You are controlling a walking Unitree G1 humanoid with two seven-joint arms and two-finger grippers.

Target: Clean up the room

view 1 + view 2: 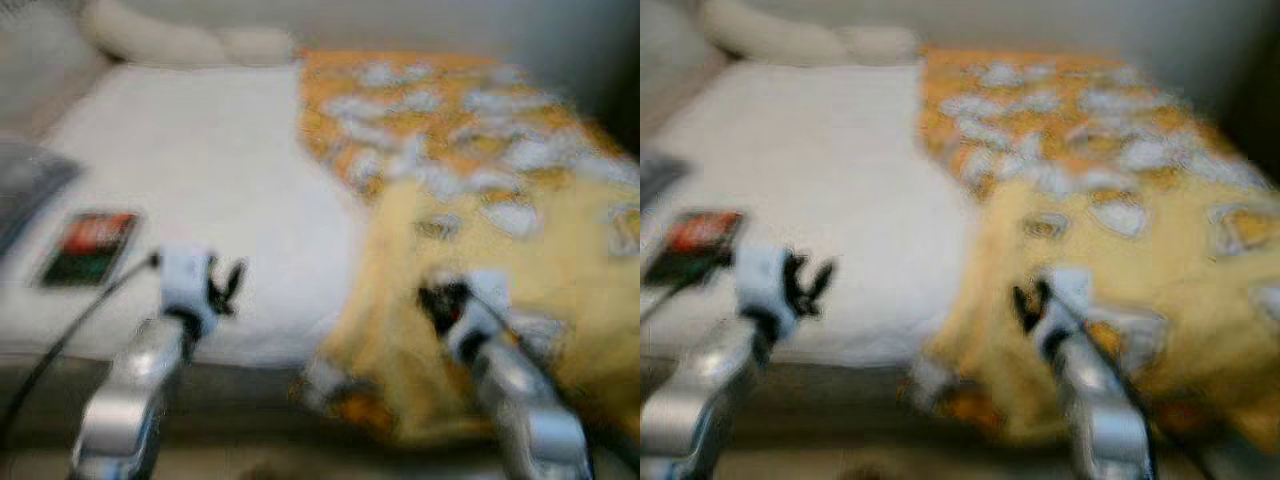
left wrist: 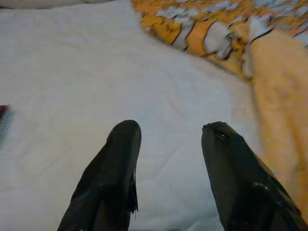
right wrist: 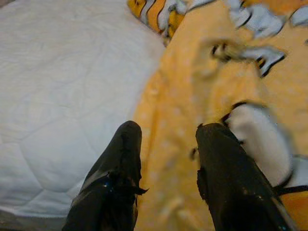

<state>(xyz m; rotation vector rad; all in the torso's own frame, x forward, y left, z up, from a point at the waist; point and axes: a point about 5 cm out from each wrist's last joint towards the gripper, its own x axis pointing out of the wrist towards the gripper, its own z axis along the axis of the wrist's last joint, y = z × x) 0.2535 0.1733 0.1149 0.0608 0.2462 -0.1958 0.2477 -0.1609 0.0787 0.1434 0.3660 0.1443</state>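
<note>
Both hands, left hand [image 2: 168,144] and right hand [image 3: 166,144], hover spread above the bed's near edge; the right should pinch the yellow blanket's [image 3: 192,96] hem squarely.

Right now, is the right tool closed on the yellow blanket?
No: in the right wrist view the right tool is open, its two black fingers apart above the yellow blanket, gripping nothing.

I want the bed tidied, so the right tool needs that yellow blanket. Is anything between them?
Nothing visible. The right tool hangs open right over the blanket, near its edge beside the white sheet; no other thing lies between them. The left tool is open over the sheet, off to the side.
</note>
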